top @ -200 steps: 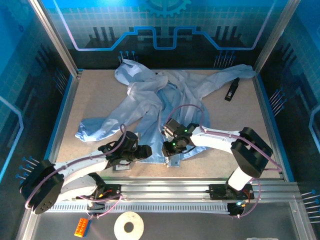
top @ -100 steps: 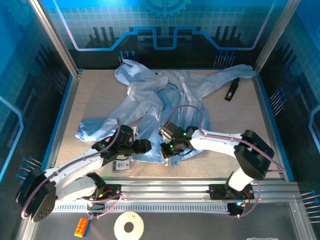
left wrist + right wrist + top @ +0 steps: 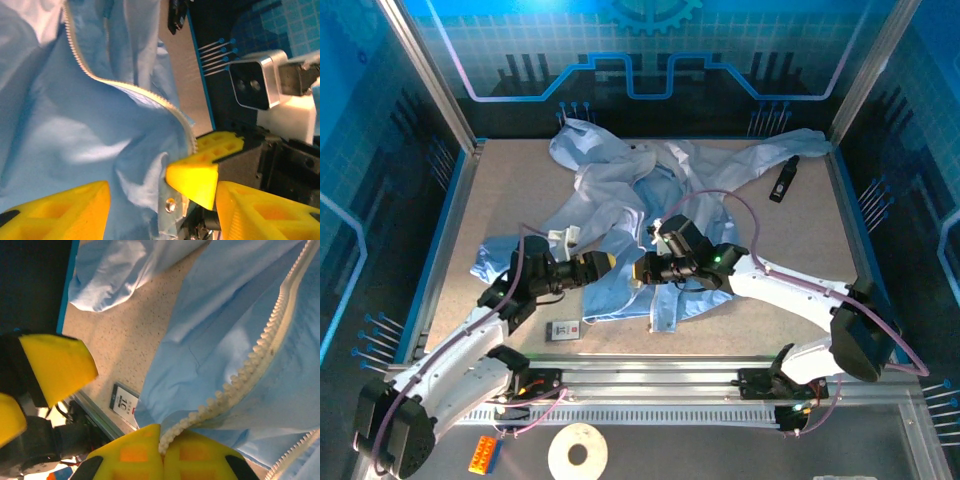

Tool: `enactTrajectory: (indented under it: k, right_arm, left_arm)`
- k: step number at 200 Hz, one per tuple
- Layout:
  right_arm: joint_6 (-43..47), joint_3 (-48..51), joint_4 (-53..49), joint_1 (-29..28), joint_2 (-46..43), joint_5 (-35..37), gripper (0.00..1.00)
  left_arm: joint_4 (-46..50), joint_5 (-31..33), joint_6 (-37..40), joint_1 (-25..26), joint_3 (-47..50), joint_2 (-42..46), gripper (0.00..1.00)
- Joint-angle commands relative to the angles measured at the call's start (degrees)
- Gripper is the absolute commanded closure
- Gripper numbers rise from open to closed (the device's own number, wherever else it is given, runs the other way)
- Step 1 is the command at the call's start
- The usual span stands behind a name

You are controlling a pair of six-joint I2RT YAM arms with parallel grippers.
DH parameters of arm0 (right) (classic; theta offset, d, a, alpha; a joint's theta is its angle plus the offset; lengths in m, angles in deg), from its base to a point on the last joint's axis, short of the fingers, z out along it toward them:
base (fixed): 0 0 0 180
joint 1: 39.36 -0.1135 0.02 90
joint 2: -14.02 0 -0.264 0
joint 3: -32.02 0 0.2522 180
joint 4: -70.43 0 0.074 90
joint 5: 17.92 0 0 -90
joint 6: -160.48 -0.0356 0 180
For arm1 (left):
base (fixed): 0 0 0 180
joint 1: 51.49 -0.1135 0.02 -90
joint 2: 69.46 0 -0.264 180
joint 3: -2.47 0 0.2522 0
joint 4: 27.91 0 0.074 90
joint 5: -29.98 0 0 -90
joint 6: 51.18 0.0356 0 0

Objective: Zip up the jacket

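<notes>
Blue-lit enclosure with a printed back panel; the speckled tan bench (image 3: 500, 200) carries the jacket (image 3: 620, 200), spread from the upper centre down to mid-frame, sleeves out left and upper right. A small card (image 3: 563, 329) lies on bare bench below the hem; a black object (image 3: 782, 180) sits upper right. Top view: a second ago both arms worked low at the hem; now the left gripper (image 3: 603, 262) and right gripper (image 3: 642, 270) have moved up-frame and point at each other, nearly tip to tip, with the hem pulled up after them. Left wrist view: left gripper (image 3: 160, 210) stands wide apart, holding nothing, blue fabric draped between its fingers; the zipper strip (image 3: 125, 87) curves down to the right gripper's (image 3: 192, 180) yellow tip just ahead. Right wrist view: right gripper (image 3: 161, 440) is pressed together on the zipper strip's (image 3: 250, 370) lower end; the left gripper's fingers (image 3: 57, 362) wait apart at frame left. Judgement: one zipper end is secured and presented; the left still needs its hold before the two sides can be joined.
</notes>
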Motion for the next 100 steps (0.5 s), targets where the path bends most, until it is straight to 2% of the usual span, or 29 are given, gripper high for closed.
enactTrajectory:
  k: [1,27,69,100]
  right_arm:
    - [-3.2,1.5,7.4,1.4,0.2,-2.0,1.0]
    - [-4.7,2.9,11.2,2.9,2.6,-4.3,1.0]
    - [-6.5,2.9,17.5,3.8,6.8,-8.5,1.0]
    - [-6.3,2.9,18.4,4.0,8.4,-9.0,1.0]
  left_arm:
    - [-7.3,-7.1,-3.7,-0.4,3.3,-2.0,0.43]
    - [-14.3,-9.5,-6.7,-0.3,7.3,-3.1,0.5]
    - [-20.5,-9.7,-9.8,-0.4,11.2,-3.6,0.54]
    - [-20.2,-9.2,-10.8,-0.5,9.1,-5.8,0.54]
